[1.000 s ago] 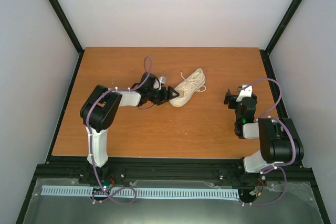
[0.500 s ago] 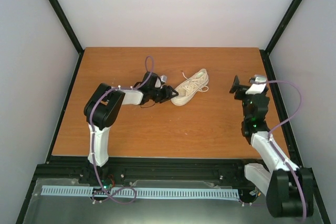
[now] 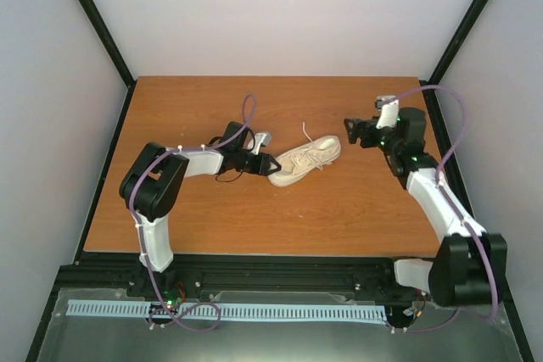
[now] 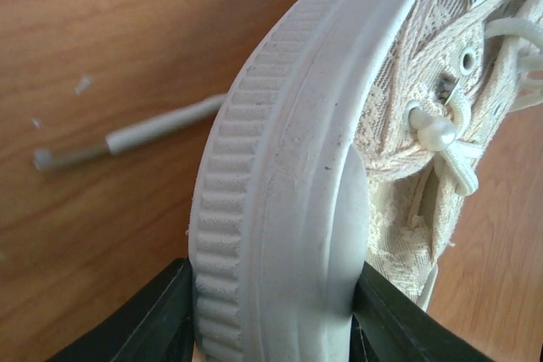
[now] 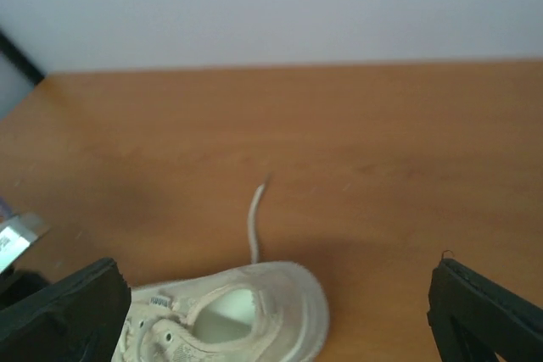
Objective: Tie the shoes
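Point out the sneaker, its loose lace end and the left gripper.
sneaker (image 3: 305, 160): top view, mid upper.
loose lace end (image 5: 252, 225): right wrist view, mid strand.
left gripper (image 3: 271, 163): top view, between fingertips at the toe.

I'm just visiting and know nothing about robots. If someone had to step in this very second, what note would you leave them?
Left gripper: closed on the toe of the sneaker, which lies on the table.
Right gripper: open, empty, hovering near the heel.
Done: the shoe is gripped at the toe, nothing more.
Left: the laces are loose with no knot, one end trailing off the shoe's far side; all the tying remains.
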You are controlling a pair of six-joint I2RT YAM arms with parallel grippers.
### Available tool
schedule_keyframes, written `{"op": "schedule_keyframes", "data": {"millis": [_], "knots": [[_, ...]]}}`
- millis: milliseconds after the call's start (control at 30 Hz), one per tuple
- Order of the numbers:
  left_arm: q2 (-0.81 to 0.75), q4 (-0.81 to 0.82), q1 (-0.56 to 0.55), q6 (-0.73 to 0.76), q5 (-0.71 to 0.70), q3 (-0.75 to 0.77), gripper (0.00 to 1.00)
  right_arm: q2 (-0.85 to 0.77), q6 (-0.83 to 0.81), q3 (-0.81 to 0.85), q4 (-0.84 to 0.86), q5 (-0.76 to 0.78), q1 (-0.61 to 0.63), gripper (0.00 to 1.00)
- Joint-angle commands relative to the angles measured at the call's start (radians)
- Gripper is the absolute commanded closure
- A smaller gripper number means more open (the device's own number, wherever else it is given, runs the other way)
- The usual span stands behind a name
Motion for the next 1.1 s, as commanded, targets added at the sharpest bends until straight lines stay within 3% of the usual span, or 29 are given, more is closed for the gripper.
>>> {"op": "schedule_keyframes", "data": {"millis": [0,133,300,367,667,767,933,1067], "knots": [[-0.051,-0.094,-0.011,0.175,0.052,-0.042,0.59,0.157,-0.045,0.096,-0.178,-0.149,0.059,0.06],[-0.112,-0.084,-0.010,0.192,0.035,-0.082,0.57,0.300,-0.053,0.161,-0.199,-0.248,0.104,0.10],[-0.291,0.037,-0.011,0.115,-0.075,-0.211,0.24,0.410,-0.036,0.168,-0.161,-0.301,0.145,0.09],[-0.357,0.054,-0.011,0.072,-0.075,-0.248,0.18,0.446,-0.017,0.172,-0.160,-0.335,0.150,0.09],[-0.589,0.043,-0.012,-0.207,-0.126,-0.440,0.15,0.377,0.035,0.008,-0.216,-0.477,0.312,0.10],[-0.654,0.045,-0.012,-0.298,-0.115,-0.509,0.14,0.273,0.052,-0.056,-0.277,-0.401,0.389,0.10],[-0.704,0.126,-0.026,-0.417,-0.052,-0.591,0.13,0.083,0.102,-0.095,-0.271,-0.172,0.398,0.03],[-0.675,0.154,-0.138,-0.454,-0.091,-0.562,0.12,0.095,0.119,-0.019,-0.228,-0.018,0.391,0.00]]}}
